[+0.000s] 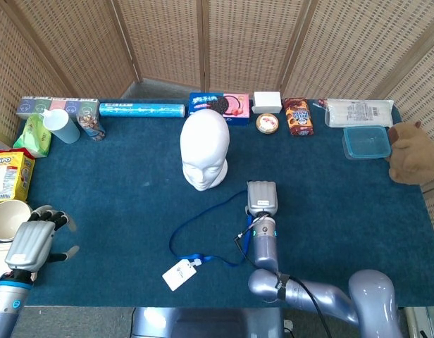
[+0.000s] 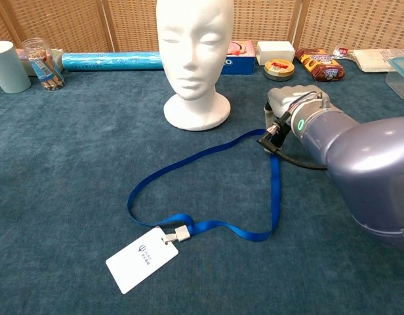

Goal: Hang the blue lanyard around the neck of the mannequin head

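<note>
As seen from the head view, the blue lanyard (image 1: 206,229) is laid in a loop on the table (image 1: 118,176) near the mannequin head (image 1: 204,151), its right end lost under the right hand (image 1: 261,198), while the left hand (image 1: 35,241) is held spread and empty far to the left. In the chest view, the right hand (image 2: 292,105) is set at the loop's far right corner, so the grasping step is judged under way; whether its fingers are closed on the strap cannot be told. Next, a lift and carry over the head would be called for.
</note>
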`<state>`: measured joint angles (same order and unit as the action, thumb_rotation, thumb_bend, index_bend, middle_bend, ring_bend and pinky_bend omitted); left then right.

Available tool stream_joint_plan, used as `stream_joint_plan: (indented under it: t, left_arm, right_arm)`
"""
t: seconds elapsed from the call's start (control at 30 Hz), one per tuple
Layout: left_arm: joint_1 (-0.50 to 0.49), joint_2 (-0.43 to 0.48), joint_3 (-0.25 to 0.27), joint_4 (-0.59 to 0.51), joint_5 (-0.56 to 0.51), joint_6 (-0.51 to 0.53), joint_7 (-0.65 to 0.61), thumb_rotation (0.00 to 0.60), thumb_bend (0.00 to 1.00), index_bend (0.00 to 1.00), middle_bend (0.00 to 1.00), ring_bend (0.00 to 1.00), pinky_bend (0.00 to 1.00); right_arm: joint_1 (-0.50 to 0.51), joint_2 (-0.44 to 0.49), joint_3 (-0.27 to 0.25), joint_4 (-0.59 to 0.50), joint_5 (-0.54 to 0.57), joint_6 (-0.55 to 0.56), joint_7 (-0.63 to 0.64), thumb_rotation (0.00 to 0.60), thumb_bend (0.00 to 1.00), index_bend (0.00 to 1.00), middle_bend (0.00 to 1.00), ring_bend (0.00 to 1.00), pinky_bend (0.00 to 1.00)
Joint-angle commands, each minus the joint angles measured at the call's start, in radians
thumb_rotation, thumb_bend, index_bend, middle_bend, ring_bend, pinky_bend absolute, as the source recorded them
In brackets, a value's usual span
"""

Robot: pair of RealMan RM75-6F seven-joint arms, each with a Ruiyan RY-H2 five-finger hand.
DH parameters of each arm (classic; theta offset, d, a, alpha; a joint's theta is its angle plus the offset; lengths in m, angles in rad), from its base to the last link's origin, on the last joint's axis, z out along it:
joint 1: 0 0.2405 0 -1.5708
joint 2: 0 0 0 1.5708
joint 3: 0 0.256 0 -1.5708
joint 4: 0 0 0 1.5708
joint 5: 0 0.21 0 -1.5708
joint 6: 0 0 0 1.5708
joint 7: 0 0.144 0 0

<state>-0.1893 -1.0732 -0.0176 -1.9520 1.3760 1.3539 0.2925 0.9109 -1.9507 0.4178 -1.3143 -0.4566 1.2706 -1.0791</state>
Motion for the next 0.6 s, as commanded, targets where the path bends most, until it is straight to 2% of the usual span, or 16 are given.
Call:
stream_joint_plan:
  t: [0.03, 0.43, 0.6]
  left_arm:
    - [0.001, 0.000, -0.001, 0.001, 0.001, 0.002, -0.001, 0.593, 0.18, 0.49, 0.41, 0.30, 0.17]
    - [0.003, -0.006, 0.001, 0.005, 0.014, 0.005, -0.011, 0.593, 0.18, 0.49, 0.41, 0.30, 0.17]
    - [0.005, -0.005, 0.002, 0.007, 0.009, 0.003, -0.011, 0.591, 0.18, 0.49, 0.41, 0.29, 0.17]
  right_arm:
    - [0.004, 0.002, 0.004, 0.003, 0.011, -0.006, -0.005, 0.542, 0.29, 0.40, 0.97, 1.00, 1.00]
    - [0.000, 0.025, 0.004, -0.030, 0.004, 0.012, 0.018, 0.548, 0.29, 0.41, 0.97, 1.00, 1.00]
    - [0.006, 0.029, 0.010, -0.019, 0.038, -0.011, 0.008, 0.543, 0.29, 0.41, 0.97, 1.00, 1.00]
